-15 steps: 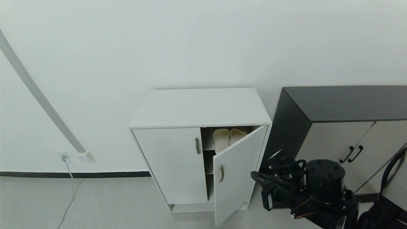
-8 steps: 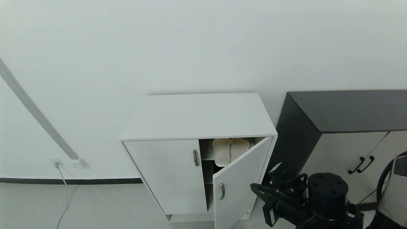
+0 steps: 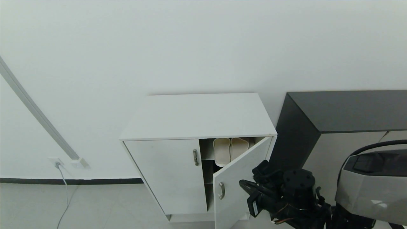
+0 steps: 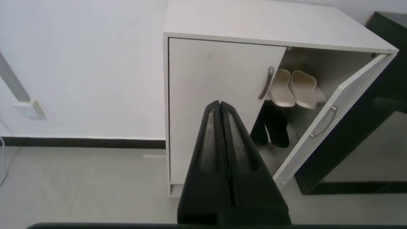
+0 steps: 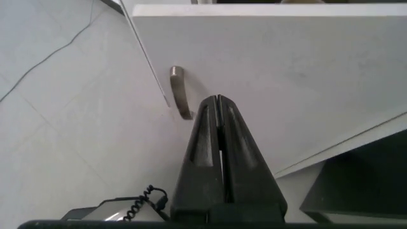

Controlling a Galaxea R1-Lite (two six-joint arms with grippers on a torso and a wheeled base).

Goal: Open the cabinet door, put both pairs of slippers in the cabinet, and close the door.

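The white cabinet (image 3: 197, 114) stands on the floor (image 3: 95, 206) against the wall, with 2 doors. Its left door (image 3: 165, 175) is closed. Its right door (image 3: 237, 171) is swung partly out, leaving a gap into the inside.

Through that gap, 1 pair of cream slippers (image 4: 292, 89) lies side by side on the upper shelf. On the shelf beneath it sits 1 pair of black slippers (image 4: 275, 127), also side by side and partly in shadow. The compartment behind the closed door is hidden.

The right gripper (image 5: 219, 102) points at the outer face of the open right door, just beside the metal handle (image 5: 180, 92). Its jaws are pressed together with nothing between them, and I cannot tell whether the tips touch the panel. The left gripper (image 4: 220, 105) is held in front of the closed left door, well apart from it, jaws together and holding nothing.

A dark cabinet (image 3: 334, 108) stands right beside the white one. A wall socket (image 3: 57, 163) with a grey cable is off to the left.
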